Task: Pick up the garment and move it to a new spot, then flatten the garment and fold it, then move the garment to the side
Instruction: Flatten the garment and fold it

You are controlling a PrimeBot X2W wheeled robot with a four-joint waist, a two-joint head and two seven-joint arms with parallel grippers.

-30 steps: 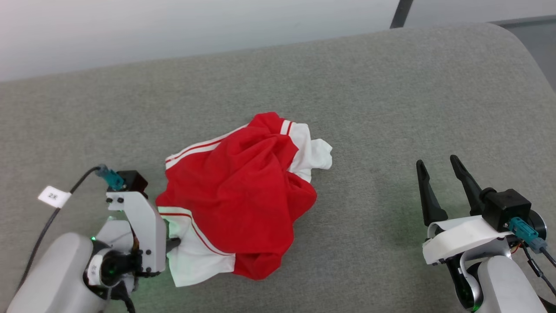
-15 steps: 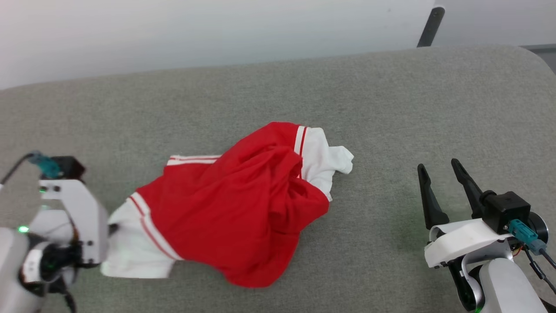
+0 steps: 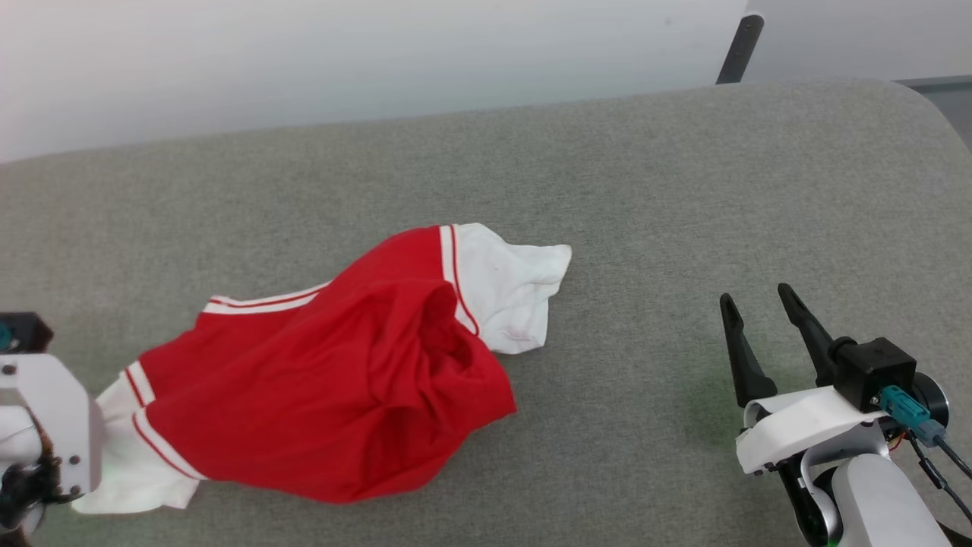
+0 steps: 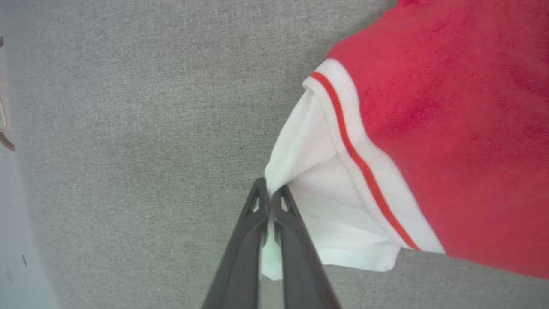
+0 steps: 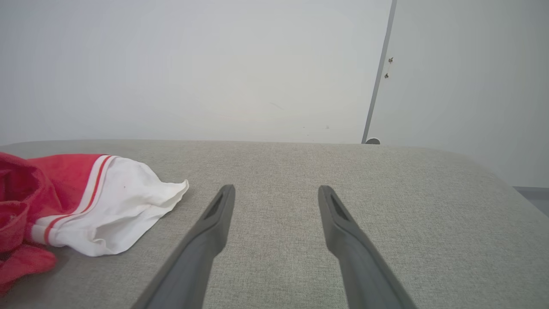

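**Garment drawn out by one sleeve — the move is under way**

The left gripper [image 4: 270, 195] is seen clamped on the edge of the near white sleeve [image 4: 313, 180] of the garment [image 3: 334, 395], its two fingers pressed together with cloth pinched between them. Over the last second this sleeve is pulled out toward 8 o'clock in the head view. The compact heap is drawn into a long, slanting shape, and the other sleeve [image 3: 509, 292] is left trailing at its 2 o'clock end. Part of the shift is owed to the camera, which is itself turned. The garment is still borne by the grey padded surface [image 3: 683, 190] — dragged, not lifted. The right gripper [image 3: 754, 295] is kept idle at 4 o'clock, fingers wide apart and well clear of the cloth. The move to a new spot is judged to be in progress; flattening and folding are not yet begun.
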